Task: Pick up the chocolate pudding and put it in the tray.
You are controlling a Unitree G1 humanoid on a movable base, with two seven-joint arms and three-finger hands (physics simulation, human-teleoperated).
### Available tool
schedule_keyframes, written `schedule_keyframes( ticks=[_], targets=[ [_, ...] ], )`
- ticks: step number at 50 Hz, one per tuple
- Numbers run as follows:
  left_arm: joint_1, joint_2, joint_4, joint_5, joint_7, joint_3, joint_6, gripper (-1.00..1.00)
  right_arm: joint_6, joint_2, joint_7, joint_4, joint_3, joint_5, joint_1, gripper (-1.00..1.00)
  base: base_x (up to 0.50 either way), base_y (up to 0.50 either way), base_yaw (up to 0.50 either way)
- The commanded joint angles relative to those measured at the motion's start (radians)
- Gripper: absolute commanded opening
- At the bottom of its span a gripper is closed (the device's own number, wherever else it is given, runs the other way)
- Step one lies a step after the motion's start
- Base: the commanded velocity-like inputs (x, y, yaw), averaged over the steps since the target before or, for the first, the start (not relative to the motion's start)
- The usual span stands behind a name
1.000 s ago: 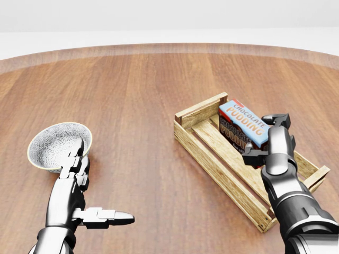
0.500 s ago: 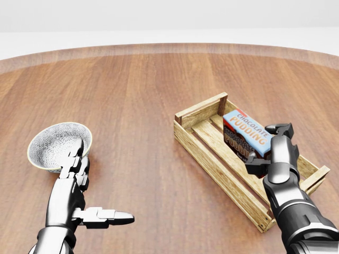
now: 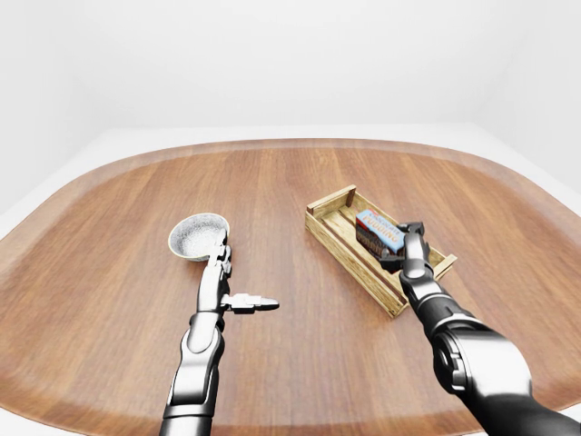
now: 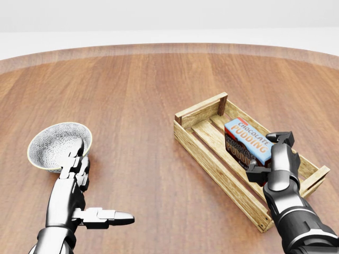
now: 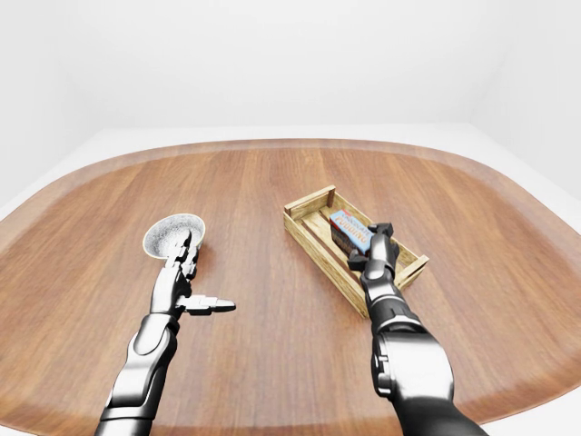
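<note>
Just above the wooden tray [image 4: 204,142] at about four o'clock from the middle of the head view: the chocolate pudding [image 4: 248,142], tilted, label up, lower edge still clear of the bottom. Right hand [image 4: 276,160] pressed up against the box's lower-right end, fingers [image 4: 284,138] spread around it rather than clenched, though actual contact hard to judge from here. Left hand [image 4: 85,196] at eight o'clock, released, thumb stuck out to the right, fingertips just beside the patterned bowl [image 4: 55,144]. Tray and bowl well apart on the wooden table [image 4: 137,84].
</note>
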Motion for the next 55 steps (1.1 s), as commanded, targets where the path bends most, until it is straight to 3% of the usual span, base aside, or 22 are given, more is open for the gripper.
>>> schedule_keyframes(
  ticks=[1,55],
  targets=[
    [0.003,-0.001,-0.007,-0.008,-0.005,0.002,0.008,1.0,0.0,0.002,-0.03,0.003,-0.004,0.012,0.01,-1.0,0.0,0.0,0.0],
    [-0.001,-0.001,-0.01,-0.01,-0.004,0.003,0.015,1.0,0.0,0.008,-0.038,0.008,-0.01,0.0,0.041,-1.0,0.0,0.0,0.0]
  ],
)
